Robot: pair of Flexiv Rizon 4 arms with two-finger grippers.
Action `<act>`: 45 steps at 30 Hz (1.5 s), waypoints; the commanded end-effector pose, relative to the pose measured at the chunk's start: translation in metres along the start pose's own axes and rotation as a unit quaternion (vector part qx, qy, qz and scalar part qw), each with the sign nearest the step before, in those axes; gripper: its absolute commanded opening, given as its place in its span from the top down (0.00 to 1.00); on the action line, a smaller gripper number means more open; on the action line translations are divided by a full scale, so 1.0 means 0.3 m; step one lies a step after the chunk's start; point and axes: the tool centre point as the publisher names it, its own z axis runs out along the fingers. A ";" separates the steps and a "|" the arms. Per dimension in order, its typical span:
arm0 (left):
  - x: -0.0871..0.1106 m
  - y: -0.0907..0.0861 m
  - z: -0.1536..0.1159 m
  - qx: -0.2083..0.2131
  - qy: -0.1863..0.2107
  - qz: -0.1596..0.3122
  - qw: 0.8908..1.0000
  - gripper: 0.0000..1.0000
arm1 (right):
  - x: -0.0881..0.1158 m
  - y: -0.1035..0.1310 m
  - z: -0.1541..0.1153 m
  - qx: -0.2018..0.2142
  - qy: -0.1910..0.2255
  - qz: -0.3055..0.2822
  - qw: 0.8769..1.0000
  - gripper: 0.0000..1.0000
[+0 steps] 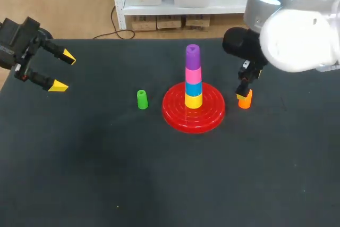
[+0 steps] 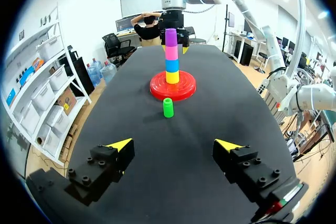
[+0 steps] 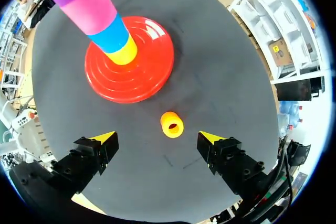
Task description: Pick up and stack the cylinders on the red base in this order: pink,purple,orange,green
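Ahead of the left gripper's (image 2: 175, 144) spread fingers (image 2: 119, 146), the green cylinder (image 2: 168, 107) stands upright on the table (image 2: 173, 182), seemingly just clear of the red base (image 2: 156, 89) and its purple-topped stack (image 2: 171, 52).

We find no readable text, label, number or sign on the red base (image 1: 210, 115), nor anywhere around it on the table (image 1: 79, 158).

The light is bright and even, falling from overhead. The black table (image 1: 159, 184) soaks it up and shows no glare. Things on it, such as the green cylinder (image 1: 142, 99), cast hardly any shadow. The glossy red base (image 3: 105, 85) carries white streaks of glare across its ridges in the right wrist view. In the head view the white shell of the right arm (image 1: 297, 35) is washed out.
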 end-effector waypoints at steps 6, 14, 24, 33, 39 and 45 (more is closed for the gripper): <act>0.001 -0.002 0.001 -0.001 0.000 0.000 1.000 0.00 | 0.006 -0.012 0.073 0.006 0.016 0.005 1.000 0.00; 0.001 -0.002 0.001 -0.001 0.000 0.000 1.000 0.00 | 0.006 -0.022 0.095 0.005 0.021 0.005 1.000 0.00; 0.001 -0.002 0.001 -0.001 0.000 0.000 1.000 0.00 | -0.005 -0.035 0.093 0.018 0.022 0.009 1.000 0.00; 0.001 -0.002 0.001 -0.001 0.000 0.000 1.000 0.00 | 0.017 -0.027 0.134 0.008 0.035 0.004 0.999 0.00; 0.001 -0.002 0.001 -0.001 0.000 0.000 1.000 0.00 | 0.024 -0.053 0.135 0.009 0.037 0.006 0.999 0.00; 0.001 -0.002 0.001 -0.001 0.000 0.000 1.000 0.00 | 0.009 -0.060 0.156 0.003 0.035 0.003 0.999 0.00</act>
